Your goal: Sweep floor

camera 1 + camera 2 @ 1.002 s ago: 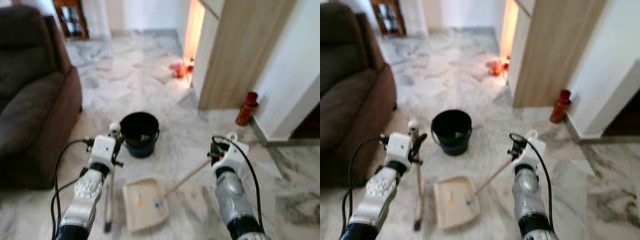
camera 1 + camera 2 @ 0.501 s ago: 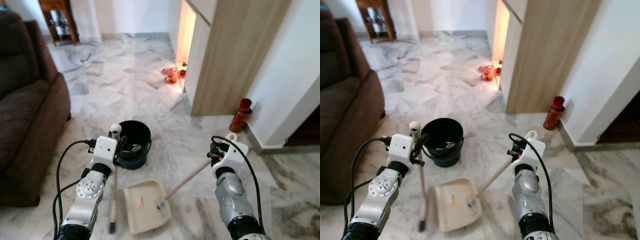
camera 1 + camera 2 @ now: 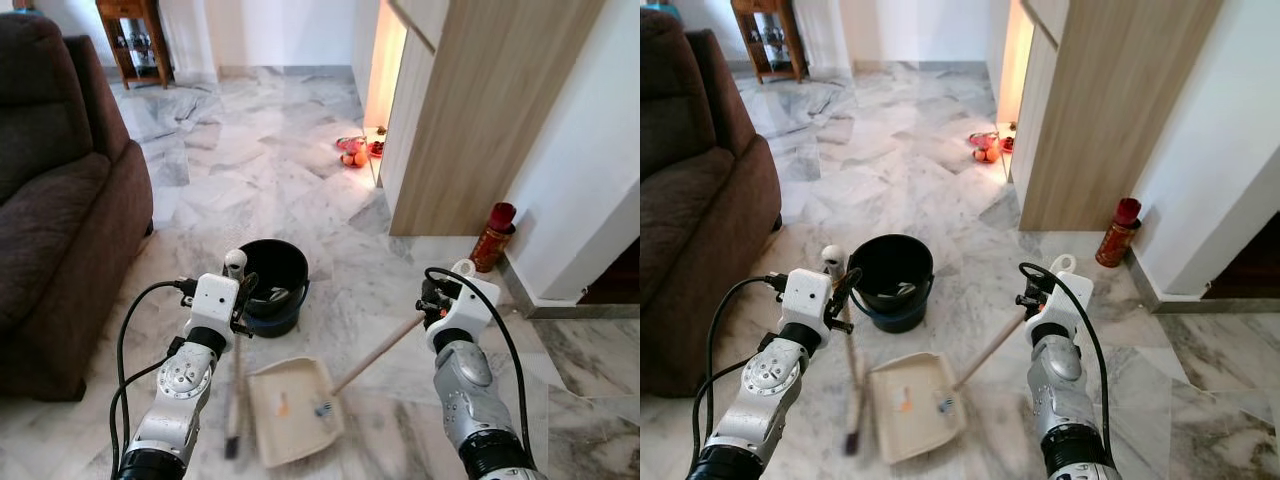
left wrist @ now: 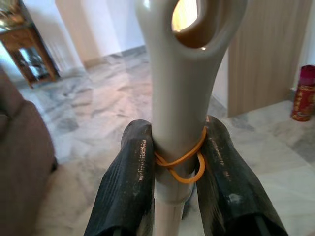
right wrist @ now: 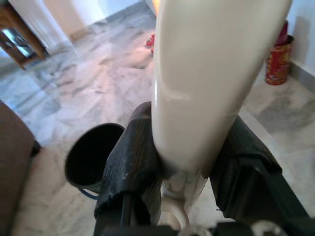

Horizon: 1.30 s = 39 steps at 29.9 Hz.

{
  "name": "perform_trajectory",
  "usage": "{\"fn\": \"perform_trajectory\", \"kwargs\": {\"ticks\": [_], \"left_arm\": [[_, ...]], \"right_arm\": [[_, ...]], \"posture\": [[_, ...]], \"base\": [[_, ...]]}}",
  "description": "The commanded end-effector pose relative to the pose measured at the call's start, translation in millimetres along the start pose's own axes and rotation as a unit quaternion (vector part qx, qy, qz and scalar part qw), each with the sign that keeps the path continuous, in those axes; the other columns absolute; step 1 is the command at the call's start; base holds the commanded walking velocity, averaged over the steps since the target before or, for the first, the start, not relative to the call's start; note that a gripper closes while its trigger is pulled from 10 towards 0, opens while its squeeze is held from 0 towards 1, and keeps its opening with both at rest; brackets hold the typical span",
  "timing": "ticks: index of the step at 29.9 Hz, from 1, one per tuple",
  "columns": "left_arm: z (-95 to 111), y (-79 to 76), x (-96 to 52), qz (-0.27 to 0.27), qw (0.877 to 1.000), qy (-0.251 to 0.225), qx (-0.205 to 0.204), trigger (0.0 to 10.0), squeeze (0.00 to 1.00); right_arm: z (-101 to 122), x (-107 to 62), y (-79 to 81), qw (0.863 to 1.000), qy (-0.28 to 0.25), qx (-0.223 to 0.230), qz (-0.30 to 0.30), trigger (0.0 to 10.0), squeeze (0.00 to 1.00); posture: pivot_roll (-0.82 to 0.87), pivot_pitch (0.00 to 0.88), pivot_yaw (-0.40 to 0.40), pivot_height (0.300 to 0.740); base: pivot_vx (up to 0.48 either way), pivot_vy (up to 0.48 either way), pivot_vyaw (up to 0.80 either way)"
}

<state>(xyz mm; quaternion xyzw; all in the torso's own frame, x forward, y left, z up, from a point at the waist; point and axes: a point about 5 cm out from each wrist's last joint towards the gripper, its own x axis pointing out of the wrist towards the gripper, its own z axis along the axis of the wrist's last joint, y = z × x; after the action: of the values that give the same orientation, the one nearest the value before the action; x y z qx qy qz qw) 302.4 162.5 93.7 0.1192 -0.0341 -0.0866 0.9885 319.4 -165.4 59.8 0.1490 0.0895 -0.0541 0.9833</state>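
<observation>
Broom [image 3: 236,400] stands nearly upright in my left gripper [image 4: 174,162], whose jaws are clamped tight on the grey handle just below its hanging hole, an orange rubber band [image 4: 181,164] wrapped round the shaft there; the bristle end rests on the marble floor [image 3: 260,170] just beside the dustpan [image 3: 290,408]. My right gripper [image 5: 184,162] has its jaws closed on the thick cream end of the dustpan handle [image 3: 380,354], which slants down to the pan lying flat on the floor. Two small bits, one orange and one bluish, sit in the pan, though I can't tell what they are. A black bucket [image 3: 272,285] stands just behind the pan, near my left wrist, with a brown sofa [image 3: 60,200] to the left. My worry from here is the lift: if I tip the pan unevenly toward the bucket, the scraps could slide off the open lip. The broom could also swing into the bucket rim, and the smooth cream handle may twist in the jaws.
</observation>
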Motion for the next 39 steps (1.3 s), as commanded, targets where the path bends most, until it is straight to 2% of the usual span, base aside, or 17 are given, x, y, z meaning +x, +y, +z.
{"fn": "perform_trajectory", "kwargs": {"ticks": [1,6,12,19,23,26,29,34,39], "left_arm": [[7.4,-0.1,1.8,-0.010,0.999,-0.023,0.026,10.0,0.00],[4.4,0.0,-0.6,-0.009,0.999,-0.021,0.026,10.0,0.00],[3.6,0.4,-0.4,-0.007,0.999,-0.021,0.026,10.0,0.00],[3.2,0.7,0.6,-0.007,0.999,-0.020,0.025,10.0,0.00],[2.4,0.2,0.8,-0.009,0.999,-0.020,0.026,10.0,0.00],[1.8,-0.3,0.8,-0.010,0.999,-0.020,0.026,10.0,0.00],[1.9,-1.7,1.2,-0.013,0.999,-0.022,0.025,10.0,0.00],[2.3,-1.2,0.8,-0.009,0.999,-0.026,0.025,10.0,0.00],[2.3,-0.1,0.4,-0.003,0.999,-0.028,0.027,10.0,0.00]], "right_arm": [[29.7,3.8,4.8,0.998,-0.053,-0.002,0.016,10.0,0.00],[44.3,-0.5,7.3,0.997,-0.072,-0.009,0.029,10.0,0.00],[69.4,-14.1,9.1,0.995,-0.087,-0.024,0.044,10.0,0.00],[88.9,-26.8,12.4,0.993,-0.106,-0.017,0.046,10.0,0.00],[112.1,-39.9,24.2,0.990,-0.128,-0.006,0.063,10.0,0.00],[122.8,-43.7,29.1,0.988,-0.137,-0.001,0.066,10.0,0.00],[146.6,-48.3,40.4,0.982,-0.172,0.013,0.079,10.0,0.00],[167.4,-52.1,50.7,0.973,-0.212,0.030,0.088,10.0,0.00],[174.4,-54.3,55.8,0.970,-0.222,0.039,0.092,10.0,0.00]], "posture": [[0.07,0.000,0.012,0.740],[0.07,0.000,0.010,0.740],[0.05,0.000,0.010,0.740],[0.05,0.000,0.014,0.740],[0.05,0.000,0.015,0.740],[0.05,0.000,0.017,0.740],[0.04,0.000,0.020,0.740],[0.05,0.000,0.021,0.740],[0.05,0.000,0.021,0.740]], "base": [[0.000,0.000,0.00],[0.000,0.000,0.00],[0.000,0.000,0.00],[0.000,0.000,0.00],[0.000,0.000,0.00],[0.000,0.000,0.00],[0.000,0.000,0.00],[0.000,0.000,0.00],[0.000,0.000,0.00]]}}
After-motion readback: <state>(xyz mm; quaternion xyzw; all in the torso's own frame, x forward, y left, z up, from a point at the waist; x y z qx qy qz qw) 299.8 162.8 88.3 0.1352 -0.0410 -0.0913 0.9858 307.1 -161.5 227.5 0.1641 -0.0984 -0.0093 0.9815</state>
